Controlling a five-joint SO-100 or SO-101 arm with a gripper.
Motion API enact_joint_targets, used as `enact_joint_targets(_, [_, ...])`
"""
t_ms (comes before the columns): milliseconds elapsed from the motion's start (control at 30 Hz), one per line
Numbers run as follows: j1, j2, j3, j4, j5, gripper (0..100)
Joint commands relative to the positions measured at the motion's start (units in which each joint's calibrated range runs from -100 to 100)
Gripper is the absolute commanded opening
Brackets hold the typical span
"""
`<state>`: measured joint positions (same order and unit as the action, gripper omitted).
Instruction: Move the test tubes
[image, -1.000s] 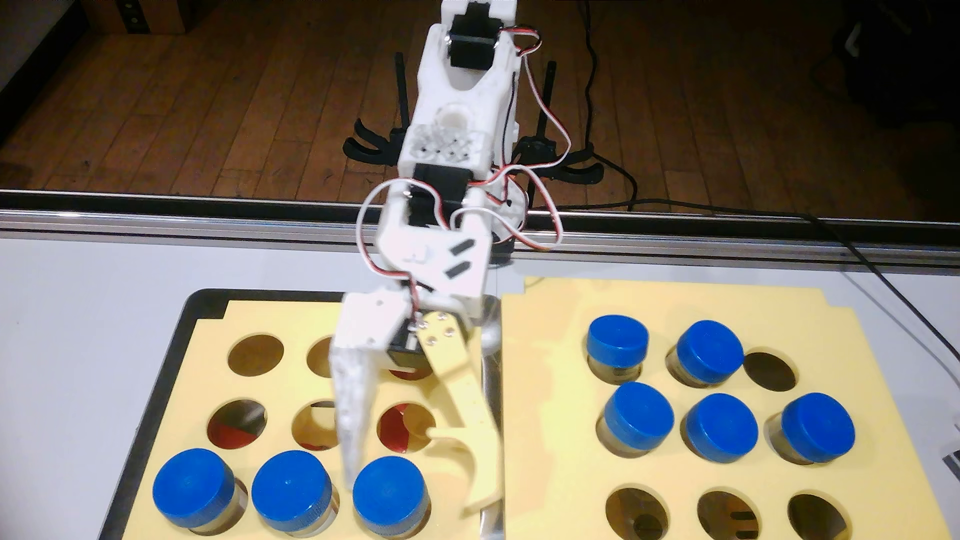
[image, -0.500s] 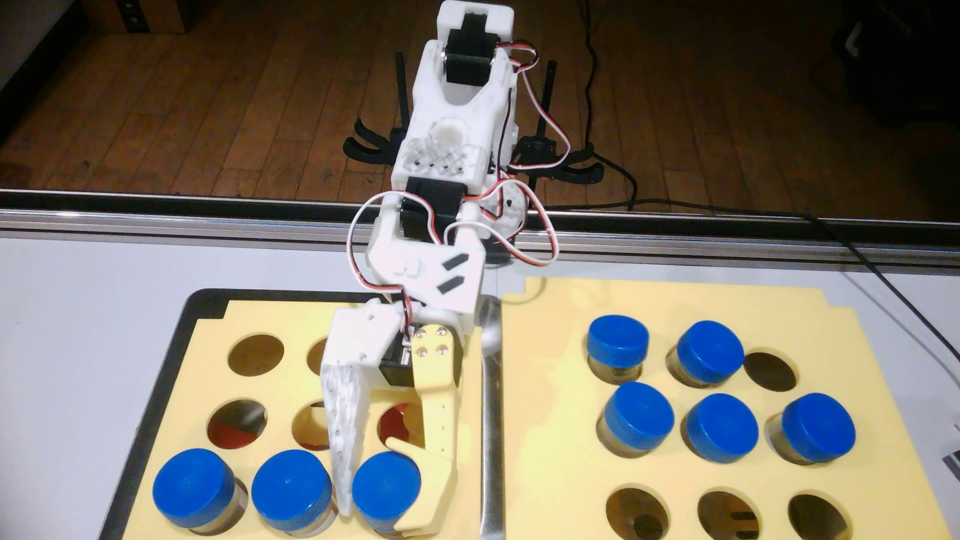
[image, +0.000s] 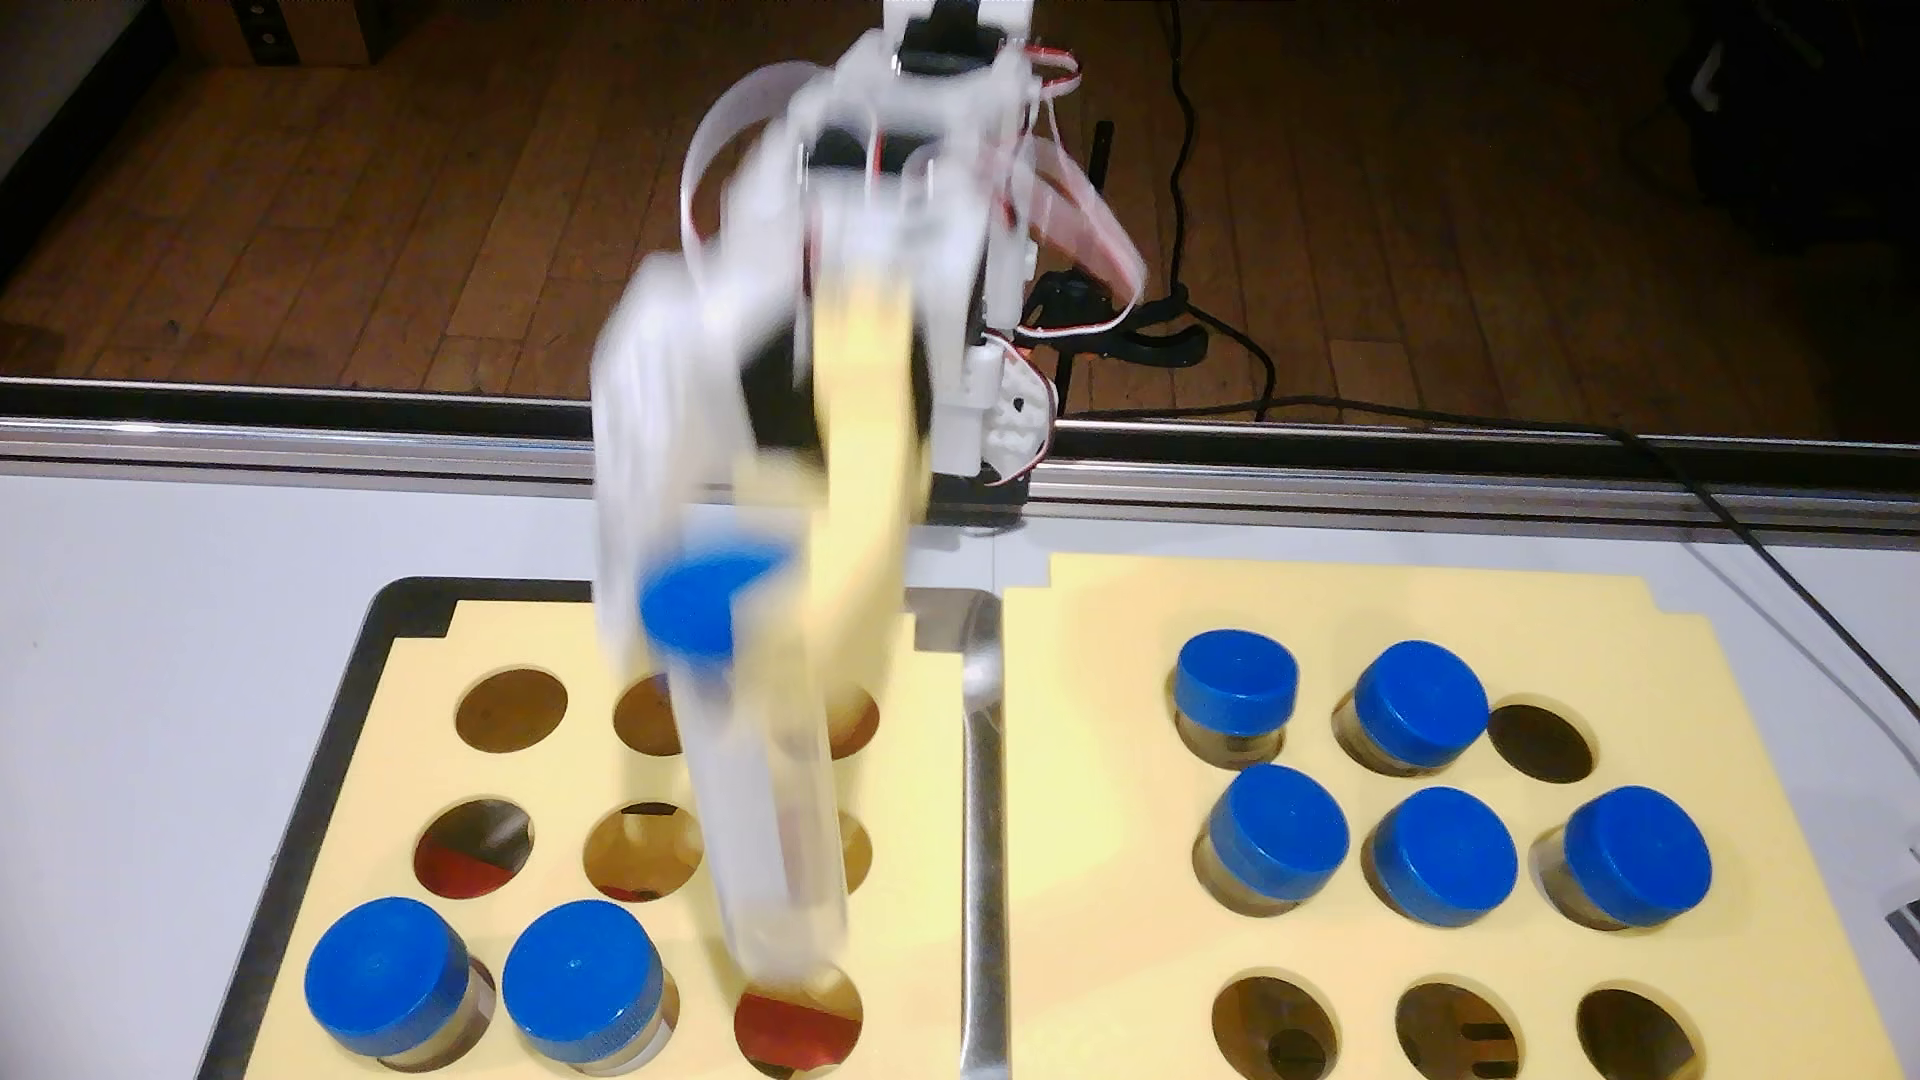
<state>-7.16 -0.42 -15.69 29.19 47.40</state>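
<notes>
Seven tubes sit in foam; one more is in the air, clamped at its blue cap by the gripper (image: 727, 613). We can't see a ninth. The held tube (image: 774, 831) is long and clear, hanging tilted over the left foam (image: 416, 665), its bottom end just above the empty near-right hole (image: 800, 1023) of that block. Everything on the arm is motion-blurred, so we judge the grip from the cap sitting between the white and yellow fingers, not from a sharp view.

Relative to the left foam: two tubes (image: 387, 976) stand in its near row, five (image: 1444, 854) stand in the right foam (image: 1091, 727) beside it.

Step in hand, as we read it: lift-out and transfer of one tube. Next move likely needs full clearance above the left foam, a swing across the metal strip (image: 982, 831) to the right foam, then alignment over a free hole such as the far-right one (image: 1541, 743), tube upright before lowering.
</notes>
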Motion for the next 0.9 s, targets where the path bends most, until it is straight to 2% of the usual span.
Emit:
enact_joint_targets(0, [-1.3, -10.5, -2.6, -11.6, 0.0, 8])
enact_joint_targets(200, [-15.2, -10.9, 4.9, -13.0, -0.4, 8])
enact_joint_targets(233, [-19.4, -9.0, 6.6, -13.1, -0.4, 8])
enact_joint_targets(400, [-27.8, 0.0, 4.0, -16.6, -0.4, 8])
enact_joint_targets(567, [-31.6, 6.1, 2.6, -19.5, -0.4, 8])
enact_joint_targets(867, [-32.2, 13.3, 2.7, -19.1, 0.0, 8])
